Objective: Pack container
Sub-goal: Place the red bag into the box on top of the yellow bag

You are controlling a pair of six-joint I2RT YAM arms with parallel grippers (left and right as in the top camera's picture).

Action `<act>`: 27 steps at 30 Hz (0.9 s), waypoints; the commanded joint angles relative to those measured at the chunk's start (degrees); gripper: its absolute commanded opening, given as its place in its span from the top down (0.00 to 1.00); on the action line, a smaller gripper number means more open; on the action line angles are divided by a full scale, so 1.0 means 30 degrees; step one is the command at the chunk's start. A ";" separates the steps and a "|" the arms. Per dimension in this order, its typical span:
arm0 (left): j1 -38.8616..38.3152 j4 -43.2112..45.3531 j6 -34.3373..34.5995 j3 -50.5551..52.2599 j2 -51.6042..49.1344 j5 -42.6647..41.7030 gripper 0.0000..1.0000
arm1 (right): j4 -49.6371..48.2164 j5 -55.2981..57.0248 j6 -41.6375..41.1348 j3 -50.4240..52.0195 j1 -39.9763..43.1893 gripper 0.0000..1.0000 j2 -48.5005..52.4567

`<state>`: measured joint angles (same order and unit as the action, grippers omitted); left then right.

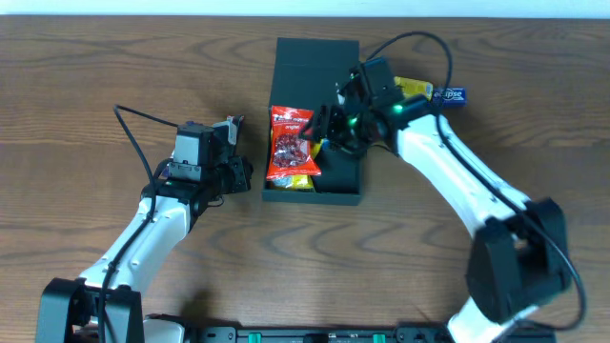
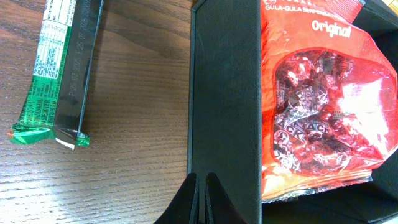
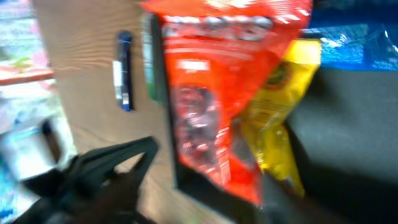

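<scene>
The dark green container (image 1: 343,186) stands open mid-table with its flap lid (image 1: 316,62) lying back. A red candy packet (image 1: 291,143) lies in its left half on top of a yellow packet (image 1: 303,181). My right gripper (image 1: 329,129) hovers open over the box, just right of the red packet. Its view is blurred and shows the red packet (image 3: 224,93) and the yellow packet (image 3: 273,112) between the spread fingers (image 3: 199,193). My left gripper (image 1: 238,176) is shut, with its tips (image 2: 202,186) at the container's left wall (image 2: 224,93), beside the red packet (image 2: 323,106).
A green wrapped bar (image 2: 59,68) lies on the wood left of the box, near my left gripper (image 1: 232,129). A yellow packet (image 1: 412,88) and a blue packet (image 1: 450,95) lie behind the right arm at the back right.
</scene>
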<state>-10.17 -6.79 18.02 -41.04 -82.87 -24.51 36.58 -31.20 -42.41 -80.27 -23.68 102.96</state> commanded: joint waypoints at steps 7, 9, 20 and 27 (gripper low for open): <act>0.0066 0.0073 0.0000 0.0015 0.0182 -0.0211 0.94 | -0.1887 0.0495 0.1756 -0.0022 -0.0270 0.99 -0.0364; 0.0066 0.0073 0.0000 0.0015 0.0182 -0.0211 0.94 | -0.2441 0.0175 0.1960 -0.0022 -0.0444 0.99 0.0561; 0.0066 0.0087 0.0000 0.0015 0.0182 -0.0204 0.94 | -0.3978 -0.1333 0.2004 -0.0022 -0.0707 0.99 0.4787; 0.0058 0.0335 0.0007 0.0015 0.0182 -0.0211 0.93 | -0.4269 -0.1392 0.2572 -0.0022 -0.0743 0.99 0.5166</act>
<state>-10.17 -6.24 18.02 -41.04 -82.87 -24.93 23.62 -35.29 -36.93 -80.29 -25.32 116.33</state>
